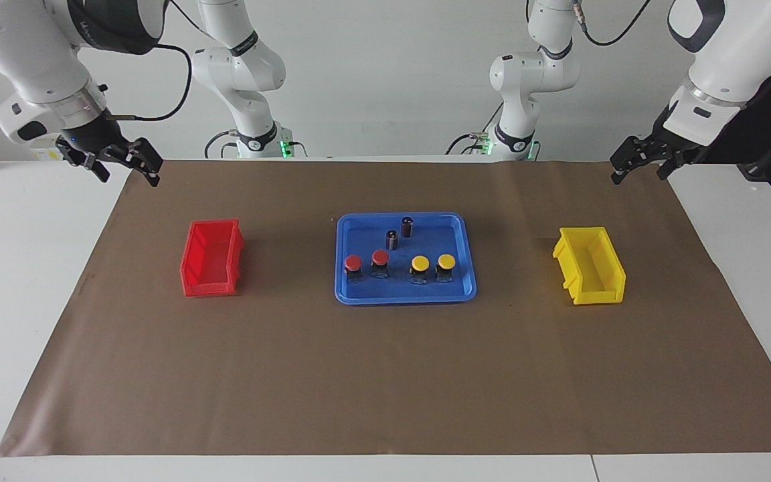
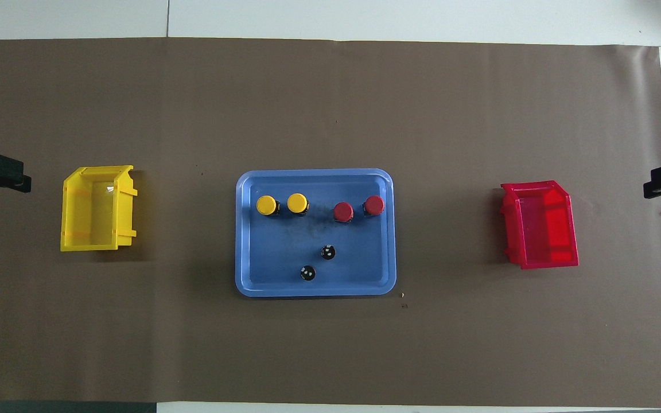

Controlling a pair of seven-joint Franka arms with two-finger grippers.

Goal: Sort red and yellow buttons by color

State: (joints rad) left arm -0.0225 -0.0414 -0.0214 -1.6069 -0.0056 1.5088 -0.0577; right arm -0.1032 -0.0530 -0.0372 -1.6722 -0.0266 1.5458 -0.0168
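Observation:
Two red buttons (image 1: pixel 353 262) (image 1: pixel 380 258) and two yellow buttons (image 1: pixel 419 263) (image 1: pixel 446 261) stand in a row in a blue tray (image 1: pixel 404 298) at the table's middle. In the overhead view the yellow buttons (image 2: pixel 266 205) (image 2: pixel 297 202) are toward the left arm's end and the red buttons (image 2: pixel 343 211) (image 2: pixel 374 204) toward the right arm's end. My left gripper (image 1: pixel 638 173) hangs open and empty over the middle of the brown mat's edge at the left arm's end. My right gripper (image 1: pixel 128 173) hangs open and empty over the middle of the mat's edge at the right arm's end. Both arms wait.
Two dark cylinders (image 1: pixel 392 239) (image 1: pixel 407 226) stand in the tray, nearer to the robots than the buttons. An empty yellow bin (image 1: pixel 596 294) sits at the left arm's end, an empty red bin (image 1: pixel 208 288) at the right arm's end. A brown mat (image 1: pixel 385 388) covers the table.

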